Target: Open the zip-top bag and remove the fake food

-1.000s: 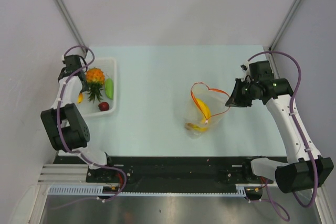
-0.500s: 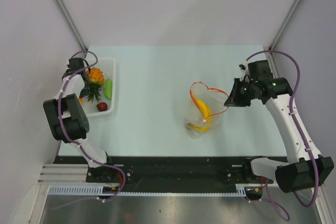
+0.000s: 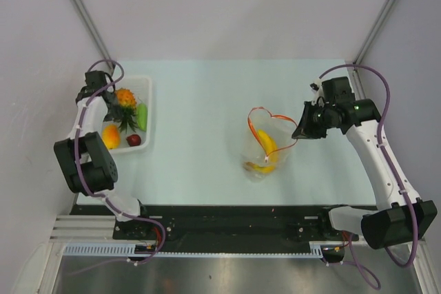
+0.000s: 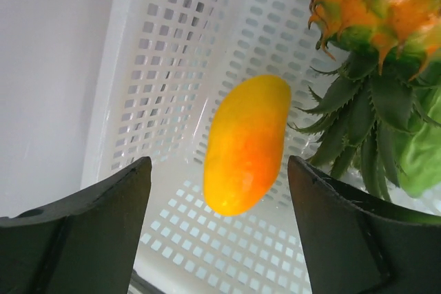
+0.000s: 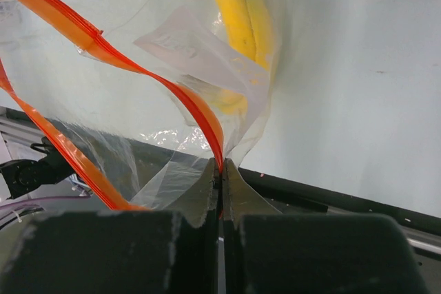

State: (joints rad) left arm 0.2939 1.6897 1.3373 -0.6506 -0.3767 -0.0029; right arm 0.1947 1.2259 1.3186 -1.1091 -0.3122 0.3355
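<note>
L gripper [image 4: 217, 177] spread wide, empty, over orange piece [image 4: 246, 144] lying loose in white basket [image 4: 110, 80] beside pineapple [image 4: 372, 5]. R gripper [image 5: 220, 170] clamped on zip-top bag [image 5: 138, 101] rim, mid-table, mouth open. Bananas [image 5: 241, 12] inside bag. Step: unloading. Next: L reaches into mouth w/o collapsing bag.

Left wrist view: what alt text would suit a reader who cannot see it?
An orange-yellow toy fruit lies in a white perforated basket, framed by the open left pincer. A toy pineapple sits at upper right.
</note>
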